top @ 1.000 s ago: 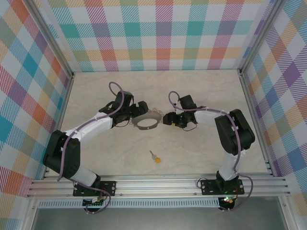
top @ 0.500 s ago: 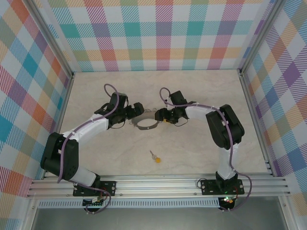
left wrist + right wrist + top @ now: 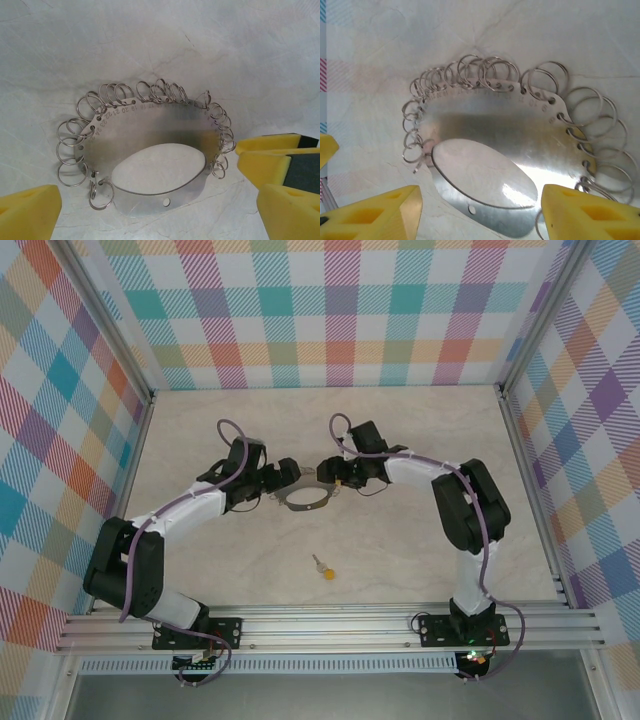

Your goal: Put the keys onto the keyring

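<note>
At the left, the left arm stretches over the pale marbled bench (image 3: 420,570), and the left hand (image 3: 286,472) sits at the upper left edge of the keyring (image 3: 307,495), which lies flat near the middle of the bench. Seen from that wrist, its yellow fingers (image 3: 28,211) stand wide apart, one at each side of the keyring, gripping nothing. Whether a finger brushes the metal I cannot tell. The keyring is a flat, shiny oval plate with an oval opening (image 3: 159,167) cut in it. A row of small wire rings (image 3: 72,150) is threaded through numbered holes round its rim, and they fan out loose on the bench. Just to the right, the right hand (image 3: 329,472) reaches in from the other side to the plate's upper right edge, so the two hands face each other across the top of it. Its fingers (image 3: 376,214) are only part open, with the plate lying between them, and they hold nothing. The key (image 3: 322,567), silver with a yellow-orange head, lies alone on the bench nearer the arm bases. It is well apart from the keyring and from both hands, a little right of the keyring's centre.
</note>
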### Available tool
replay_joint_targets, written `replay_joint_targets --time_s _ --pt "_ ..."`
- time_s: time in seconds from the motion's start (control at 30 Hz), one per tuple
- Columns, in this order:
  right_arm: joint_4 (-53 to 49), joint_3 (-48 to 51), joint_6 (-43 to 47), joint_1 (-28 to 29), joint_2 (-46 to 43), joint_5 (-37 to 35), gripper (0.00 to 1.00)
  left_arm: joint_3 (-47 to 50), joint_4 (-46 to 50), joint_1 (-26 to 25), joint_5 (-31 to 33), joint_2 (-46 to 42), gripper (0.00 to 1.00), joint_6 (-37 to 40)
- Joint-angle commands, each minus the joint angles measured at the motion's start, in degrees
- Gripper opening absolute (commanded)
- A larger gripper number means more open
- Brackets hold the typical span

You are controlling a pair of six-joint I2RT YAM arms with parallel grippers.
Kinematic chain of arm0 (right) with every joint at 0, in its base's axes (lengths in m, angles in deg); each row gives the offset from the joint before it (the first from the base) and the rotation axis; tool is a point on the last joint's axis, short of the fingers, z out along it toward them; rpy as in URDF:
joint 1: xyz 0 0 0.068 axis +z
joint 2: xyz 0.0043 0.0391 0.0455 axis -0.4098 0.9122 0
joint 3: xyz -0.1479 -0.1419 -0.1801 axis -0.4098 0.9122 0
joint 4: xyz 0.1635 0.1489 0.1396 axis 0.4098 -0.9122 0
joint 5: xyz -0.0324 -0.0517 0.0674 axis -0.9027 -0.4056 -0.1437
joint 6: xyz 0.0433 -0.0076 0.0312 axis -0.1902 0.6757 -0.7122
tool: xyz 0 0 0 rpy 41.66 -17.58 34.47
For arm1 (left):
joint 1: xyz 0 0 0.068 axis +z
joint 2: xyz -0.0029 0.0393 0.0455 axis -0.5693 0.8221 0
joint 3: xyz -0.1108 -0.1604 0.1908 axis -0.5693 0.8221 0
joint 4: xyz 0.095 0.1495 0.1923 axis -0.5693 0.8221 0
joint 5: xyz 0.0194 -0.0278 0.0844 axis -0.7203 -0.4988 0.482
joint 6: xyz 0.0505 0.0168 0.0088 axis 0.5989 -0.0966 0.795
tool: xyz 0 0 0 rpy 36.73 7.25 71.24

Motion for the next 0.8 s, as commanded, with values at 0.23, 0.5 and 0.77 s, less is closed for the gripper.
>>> replay_joint_targets --time_s 0.23,0.5,0.77 --pt "-4.6 7.2 6.3 2.4 -5.7 -4.6 0.55 1.8 -1.3 0.8 -1.6 -2.8 1.0 -1.2" --pt "-6.0 6.3 8.8 3.2 -3.3 -5.9 0.47 2.2 -0.9 0.8 -1.2 -3.4 1.0 -1.3" --pt "-7.2 3.6 10.1 3.3 -0.7 -6.7 0.47 2.1 -0.8 0.8 -0.8 -3.4 1.0 -1.5"
